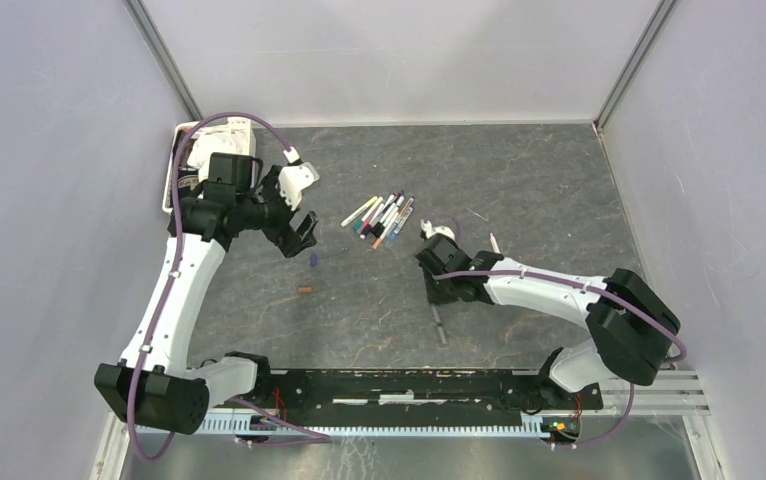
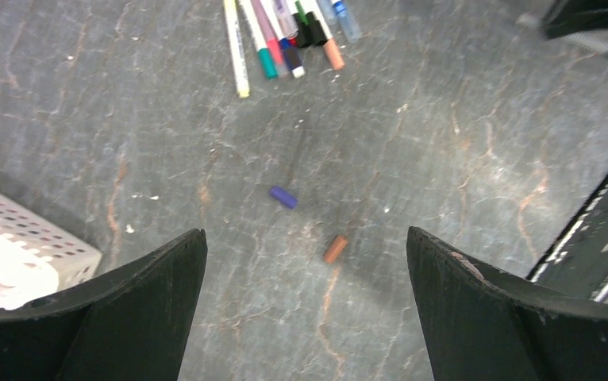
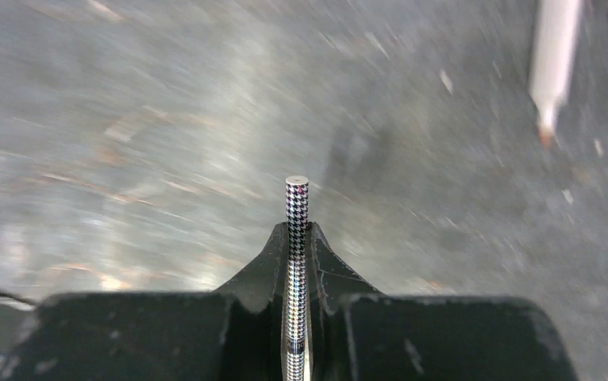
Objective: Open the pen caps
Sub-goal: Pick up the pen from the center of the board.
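Two loose pen caps lie on the dark mat: a blue cap [image 1: 312,260] [image 2: 282,197] and an orange-brown cap [image 1: 304,290] [image 2: 335,248]. My left gripper [image 1: 299,232] [image 2: 305,238] is open and empty, hovering above them with both caps ahead of its fingers. A bunch of several capped pens [image 1: 384,217] [image 2: 285,40] lies beyond. My right gripper [image 1: 437,292] [image 3: 296,234] is shut on a thin houndstooth-patterned pen [image 3: 297,208], whose end sticks out past the fingertips. The pen's grey barrel [image 1: 440,326] trails toward the near edge.
An uncapped white pen with an orange tip [image 1: 495,243] [image 3: 553,55] lies right of my right gripper. A white perforated basket [image 1: 191,150] [image 2: 15,238] stands at the back left. The black base rail [image 1: 409,385] runs along the near edge.
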Available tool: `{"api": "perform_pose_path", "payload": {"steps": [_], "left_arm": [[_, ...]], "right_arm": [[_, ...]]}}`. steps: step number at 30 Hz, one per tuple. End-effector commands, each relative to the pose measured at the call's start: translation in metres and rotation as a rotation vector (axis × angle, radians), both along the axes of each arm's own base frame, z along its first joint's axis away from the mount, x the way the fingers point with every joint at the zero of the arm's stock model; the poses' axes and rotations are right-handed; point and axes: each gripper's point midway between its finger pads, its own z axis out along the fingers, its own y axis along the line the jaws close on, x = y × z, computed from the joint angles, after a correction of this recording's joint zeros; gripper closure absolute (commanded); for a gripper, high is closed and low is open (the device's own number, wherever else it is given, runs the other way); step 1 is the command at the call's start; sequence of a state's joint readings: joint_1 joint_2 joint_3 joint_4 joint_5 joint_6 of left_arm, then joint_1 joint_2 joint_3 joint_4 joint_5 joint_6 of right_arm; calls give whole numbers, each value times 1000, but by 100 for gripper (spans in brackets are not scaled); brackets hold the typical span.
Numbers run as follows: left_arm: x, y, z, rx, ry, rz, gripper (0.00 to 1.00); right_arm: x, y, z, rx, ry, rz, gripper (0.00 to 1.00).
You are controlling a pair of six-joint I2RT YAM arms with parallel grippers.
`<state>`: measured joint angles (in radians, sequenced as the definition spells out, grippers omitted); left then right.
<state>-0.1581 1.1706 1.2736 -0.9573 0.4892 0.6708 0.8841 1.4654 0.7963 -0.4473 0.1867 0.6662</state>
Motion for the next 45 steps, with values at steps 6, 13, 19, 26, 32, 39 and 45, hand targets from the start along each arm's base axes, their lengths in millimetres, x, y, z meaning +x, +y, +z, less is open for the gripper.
{"api": "perform_pose_path", "payload": {"steps": [6,13,19,26,32,39,45], "left_arm": [[-28,-53,28,-384,220,-20,0],[-43,-71,27,-519,331,-46,0],[-46,-76,25,-560,370,-48,0],[-47,-83,25,-608,412,-78,8],[-53,-96,27,-634,458,-139,20],[-63,-108,22,-598,459,-173,29],[-55,-104,22,-547,420,-152,89]], "right_arm": [[76,115,179,564,-390,30,100],[103,118,273,843,-641,-118,100],[101,129,302,990,-692,-183,100],[96,142,313,1052,-688,-182,100],[92,154,307,1081,-643,-173,100],[91,154,309,1097,-648,-179,100],[89,146,302,1077,-652,-200,100]]}}
